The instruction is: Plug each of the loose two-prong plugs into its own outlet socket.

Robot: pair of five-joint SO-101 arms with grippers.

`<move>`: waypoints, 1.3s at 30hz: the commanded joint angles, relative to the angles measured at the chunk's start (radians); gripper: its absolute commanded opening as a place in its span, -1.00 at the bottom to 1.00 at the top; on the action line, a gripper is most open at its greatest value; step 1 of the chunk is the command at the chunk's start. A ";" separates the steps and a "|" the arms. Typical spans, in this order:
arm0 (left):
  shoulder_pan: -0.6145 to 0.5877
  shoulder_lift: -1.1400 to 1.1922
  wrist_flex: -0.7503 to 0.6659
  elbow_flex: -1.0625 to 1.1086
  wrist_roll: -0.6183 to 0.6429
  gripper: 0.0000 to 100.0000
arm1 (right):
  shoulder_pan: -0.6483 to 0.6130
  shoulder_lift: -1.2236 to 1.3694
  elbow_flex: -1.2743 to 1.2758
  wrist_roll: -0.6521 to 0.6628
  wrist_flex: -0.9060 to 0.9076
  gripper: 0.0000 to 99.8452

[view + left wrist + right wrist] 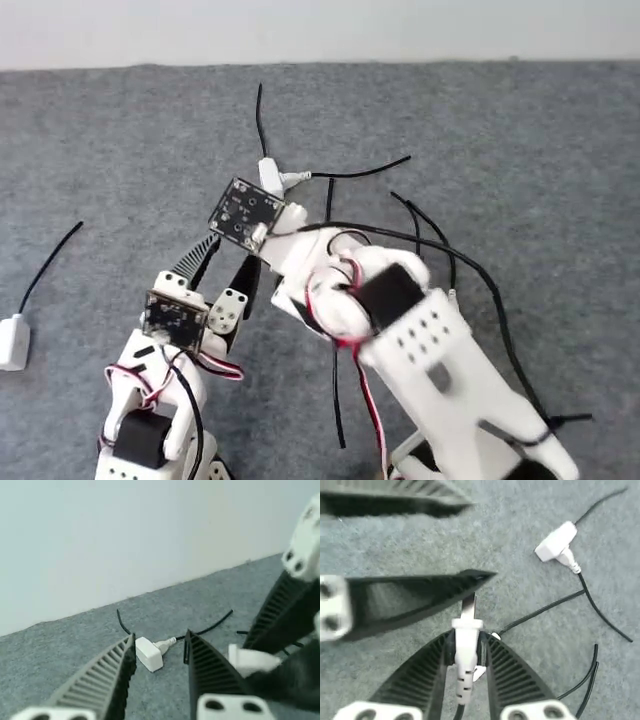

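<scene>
The white two-prong plug point(464, 655) is clamped in my right gripper point(466, 635). The ribbed fingers pinch its body from both sides, so the two metal prongs stick out past the tips, free to enter a slot. I hold it well above the grey mat point(560, 150), near the middle of the table.

My left gripper point(160, 636) is partly open and grips nothing. It sits just beside the right one, with one finger crossing in front of the prongs. I judge it is there to take the plug from the right gripper.

Beyond both grippers lies a white outlet socket point(270, 175) with what looks like another plug already seated in it and a cord running off each end. A second white socket point(12, 342) lies at the left edge of the high view, well apart from both arms, with a thin black cord. I take it to be the free one for my plug.

Loose black cords point(440, 250) criss-cross the mat around the right arm and could snag if I swing across.
</scene>
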 commanded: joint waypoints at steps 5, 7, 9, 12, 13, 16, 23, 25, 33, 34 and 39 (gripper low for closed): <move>0.087 0.008 -0.028 0.027 -0.037 -0.68 | -0.053 -0.157 -0.064 -0.020 0.039 -0.98; 0.097 0.008 -0.029 0.035 -0.037 -0.68 | -0.053 -0.157 -0.061 -0.017 0.039 -0.98; 0.097 0.008 -0.032 0.048 -0.037 -0.68 | -0.053 -0.159 -0.060 -0.017 0.039 -0.98; 0.098 0.008 -0.032 0.056 -0.032 -0.68 | -0.053 -0.168 -0.058 -0.017 0.042 -0.98; 0.098 0.008 -0.032 0.058 -0.032 -0.68 | -0.053 -0.168 -0.061 -0.017 0.050 -0.98; 0.106 0.008 -0.032 0.065 -0.032 -0.68 | -0.053 -0.168 -0.063 -0.017 0.053 -0.98; 0.206 0.008 -0.034 0.099 -0.069 -0.68 | -0.053 -0.168 -0.061 -0.017 0.054 -0.98; 0.206 0.008 -0.034 0.099 -0.074 -0.68 | -0.053 -0.168 -0.058 -0.017 0.054 -0.98; 0.199 0.008 -0.034 0.096 -0.080 -0.68 | -0.045 -0.166 -0.048 -0.015 0.070 -0.98; 0.199 0.008 -0.034 0.096 -0.081 -0.68 | -0.025 -0.168 -0.035 -0.015 0.061 -0.98; 0.101 0.006 -0.054 0.081 -0.092 -0.68 | 0.160 -0.156 0.043 -0.068 -0.027 -0.98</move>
